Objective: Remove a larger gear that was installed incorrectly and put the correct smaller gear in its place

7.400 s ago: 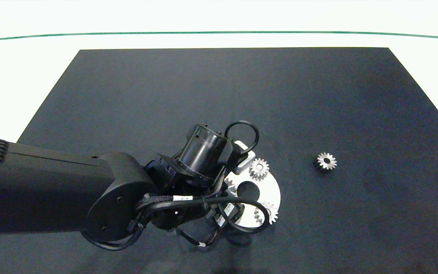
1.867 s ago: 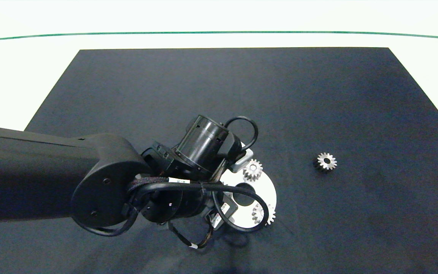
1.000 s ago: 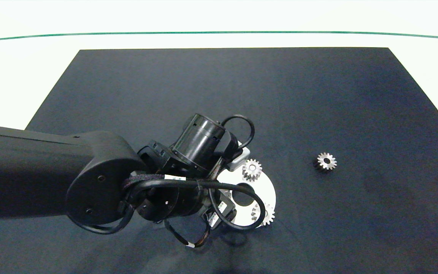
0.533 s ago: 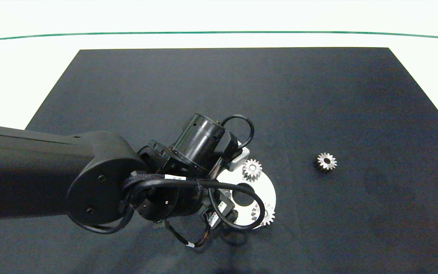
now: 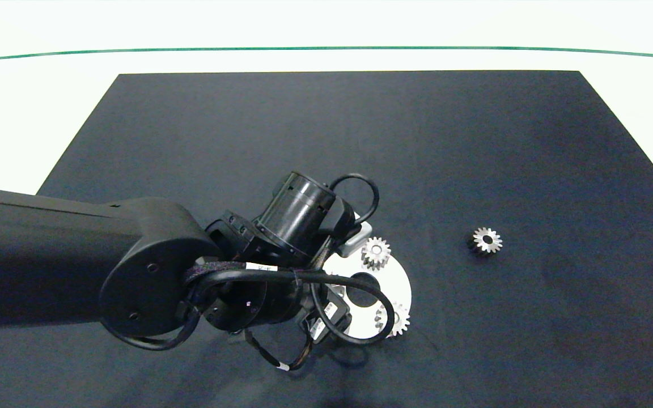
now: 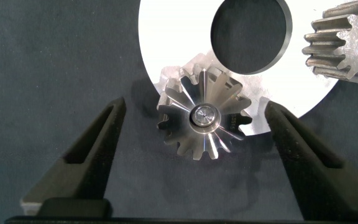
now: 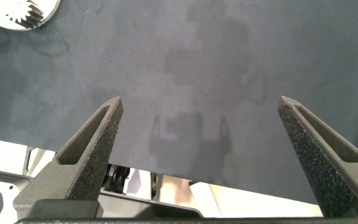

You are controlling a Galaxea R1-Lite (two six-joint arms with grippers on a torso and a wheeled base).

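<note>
Straddling the larger gear (image 6: 204, 121) on the round plate (image 6: 166, 37), the left hand (image 6: 197, 134) stands open, fingers untouching; right hand (image 7: 201, 137) open above the table (image 7: 185, 68).

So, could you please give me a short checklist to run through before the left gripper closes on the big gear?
1. Left gripper open: ok, fingers spread wide.
2. Larger gear between the fingers: ok, roughly centred, nothing touching it.
3. Gear seated on the white disc: ok, a pin shows in its bore.
4. Neighbouring gear clear of the fingers: ok, it sits apart.
5. Replacement smaller gear available: ok, lying alone on the black mat.
6. Right gripper out of the way: ok, open over bare mat.
</note>
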